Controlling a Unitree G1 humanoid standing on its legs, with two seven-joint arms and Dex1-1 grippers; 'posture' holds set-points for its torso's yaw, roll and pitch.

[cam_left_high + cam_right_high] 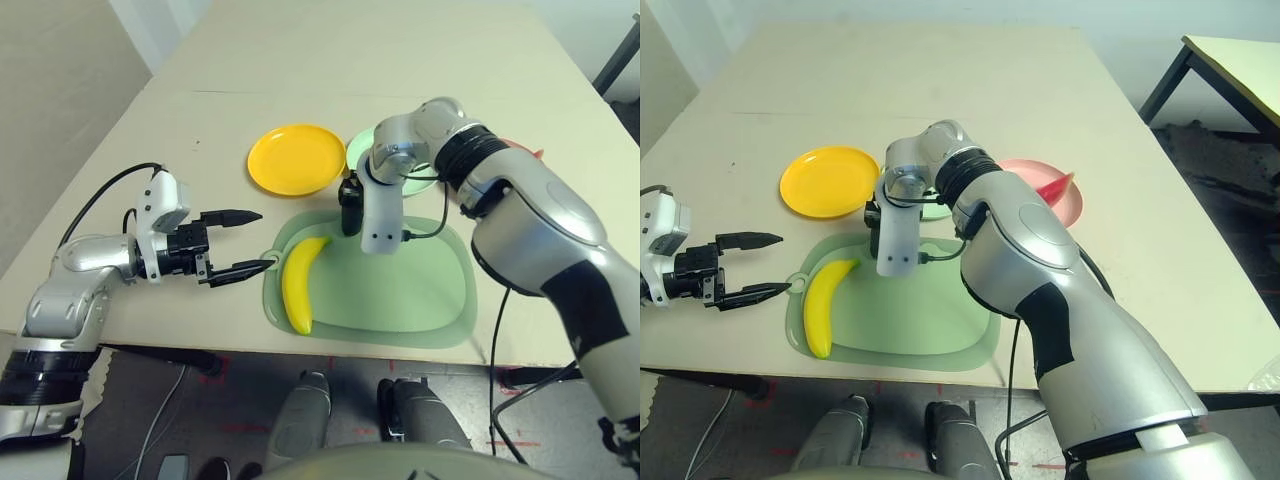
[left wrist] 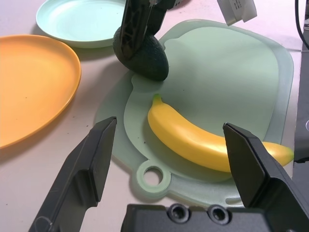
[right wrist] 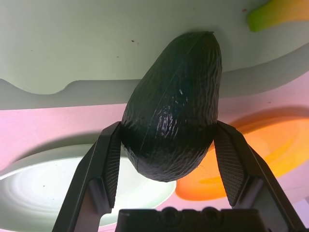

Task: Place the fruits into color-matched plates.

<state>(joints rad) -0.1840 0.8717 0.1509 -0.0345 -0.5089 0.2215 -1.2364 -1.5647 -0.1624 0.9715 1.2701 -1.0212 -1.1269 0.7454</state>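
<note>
A dark green avocado (image 3: 169, 106) rests at the far left edge of the green cutting mat, close to the mint green plate (image 1: 358, 150). My right gripper (image 3: 167, 130) points down over it, and both pads press its sides. A yellow banana (image 1: 300, 280) lies on the mat's left part. My left gripper (image 1: 262, 240) hovers open just left of the banana, nothing between its fingers. Behind the banana sits the yellow-orange plate (image 1: 296, 158). At the right, a red watermelon wedge (image 1: 1055, 187) lies on the pink plate (image 1: 1072, 205), partly hidden by my right arm.
The rounded green cutting mat (image 1: 420, 300) lies near the table's front edge, with a hanging hole at its left side. My right forearm reaches across the mat's right half. Open tabletop extends behind the plates.
</note>
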